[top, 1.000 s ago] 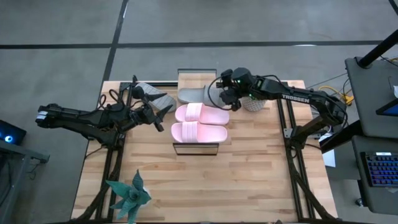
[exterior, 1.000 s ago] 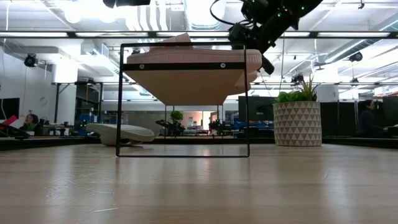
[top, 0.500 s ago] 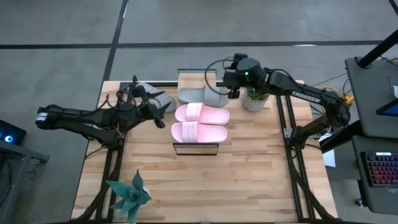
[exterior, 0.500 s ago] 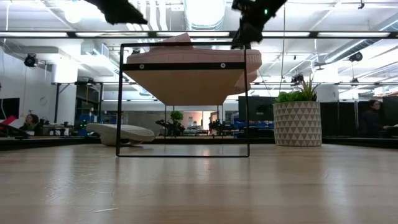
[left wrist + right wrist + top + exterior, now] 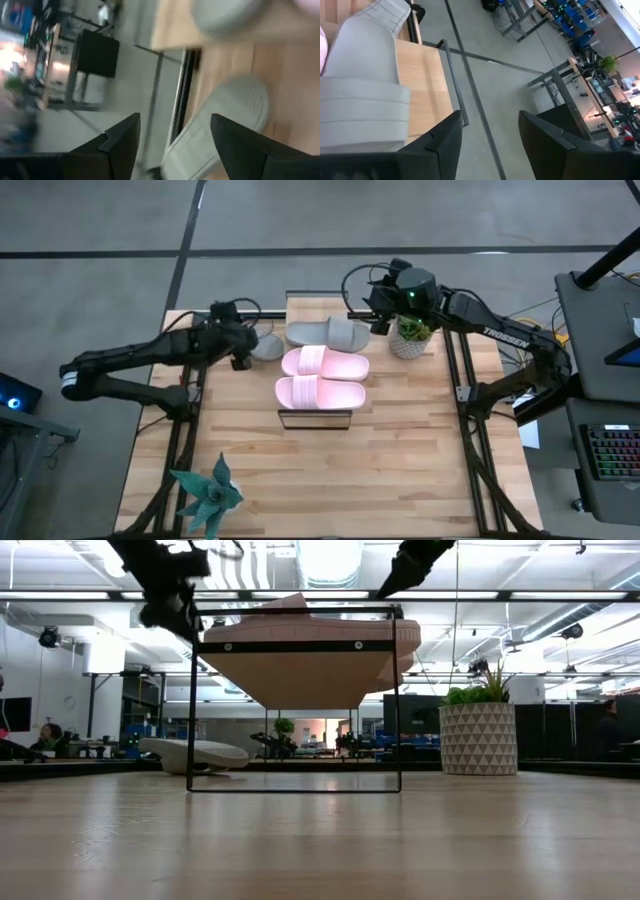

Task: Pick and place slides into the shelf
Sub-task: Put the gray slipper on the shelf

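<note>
The shelf (image 5: 297, 306) stands mid-table. On its plank lie two pink slides (image 5: 322, 362) (image 5: 320, 392) and a grey slide (image 5: 328, 334). A second grey slide (image 5: 266, 346) lies on the table left of the shelf, also in the low view (image 5: 195, 753). My left gripper (image 5: 246, 352) hangs open high above this slide, whose pale end (image 5: 220, 125) shows between its fingers in the left wrist view. My right gripper (image 5: 376, 308) is open and high over the shelf's far right corner. It holds nothing, and the shelf's grey slide (image 5: 360, 110) shows beside it.
A potted plant in a patterned white pot (image 5: 408, 338) stands right of the shelf, close under my right arm. A spiky green plant (image 5: 208, 498) sits at the table's near left corner. Bare wooden tabletop (image 5: 380, 470) stretches in front of the shelf.
My left gripper has swung toward the table's far edge, over the grey slide on the table. It has tipped downward and sunk into the low view. My right gripper has risen away from the grey slide on the shelf, drawn back toward the right, and rolled its wrist.
</note>
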`<state>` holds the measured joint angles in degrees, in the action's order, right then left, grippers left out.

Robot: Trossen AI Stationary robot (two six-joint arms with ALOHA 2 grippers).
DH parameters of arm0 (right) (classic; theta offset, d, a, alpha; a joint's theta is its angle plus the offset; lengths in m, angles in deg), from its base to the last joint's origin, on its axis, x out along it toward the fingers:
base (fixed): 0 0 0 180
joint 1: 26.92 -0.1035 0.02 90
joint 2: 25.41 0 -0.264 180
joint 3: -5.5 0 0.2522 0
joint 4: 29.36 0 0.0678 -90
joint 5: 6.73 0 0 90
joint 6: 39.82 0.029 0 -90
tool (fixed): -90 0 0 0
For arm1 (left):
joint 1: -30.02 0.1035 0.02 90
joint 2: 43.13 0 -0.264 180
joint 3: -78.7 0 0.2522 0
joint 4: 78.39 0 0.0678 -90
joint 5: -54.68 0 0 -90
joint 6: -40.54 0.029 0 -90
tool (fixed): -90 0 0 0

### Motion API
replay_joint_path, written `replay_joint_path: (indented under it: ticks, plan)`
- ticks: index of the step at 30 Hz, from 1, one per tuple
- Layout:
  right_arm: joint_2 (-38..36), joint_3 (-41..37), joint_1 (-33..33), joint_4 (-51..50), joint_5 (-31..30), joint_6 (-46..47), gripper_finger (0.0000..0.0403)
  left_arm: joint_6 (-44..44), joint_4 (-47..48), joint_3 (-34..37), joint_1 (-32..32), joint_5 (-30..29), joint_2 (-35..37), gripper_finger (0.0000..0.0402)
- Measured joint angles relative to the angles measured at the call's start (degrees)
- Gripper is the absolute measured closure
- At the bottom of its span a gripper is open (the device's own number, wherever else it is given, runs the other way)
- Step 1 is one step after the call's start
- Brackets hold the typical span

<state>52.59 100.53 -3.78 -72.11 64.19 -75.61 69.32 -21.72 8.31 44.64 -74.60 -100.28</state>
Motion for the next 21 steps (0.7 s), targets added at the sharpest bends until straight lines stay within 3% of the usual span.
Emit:
replay_joint_path:
  ticks: [3, 6, 13, 21]
  plan:
    - [0.01, -0.02, 0.00, -0.96, 0.01, 0.02, 0.0218, 7.85, 1.44, 0.20, 0.82, -1.65, -2.62, 0.0175]
    - [0.04, -0.44, 0.00, -1.21, -0.01, 0.21, 0.0220, 9.67, 1.87, 0.27, 0.91, -4.56, -4.86, 0.0175]
    - [0.04, -2.54, 0.02, -1.27, 0.01, -1.12, 0.0221, 8.14, 9.32, 0.27, 0.99, -2.12, -8.09, 0.0175]
    - [0.04, -4.24, 0.13, -0.74, 0.02, -2.19, 0.0223, 7.62, 19.06, 0.36, 5.78, -1.51, -12.63, 0.0175]
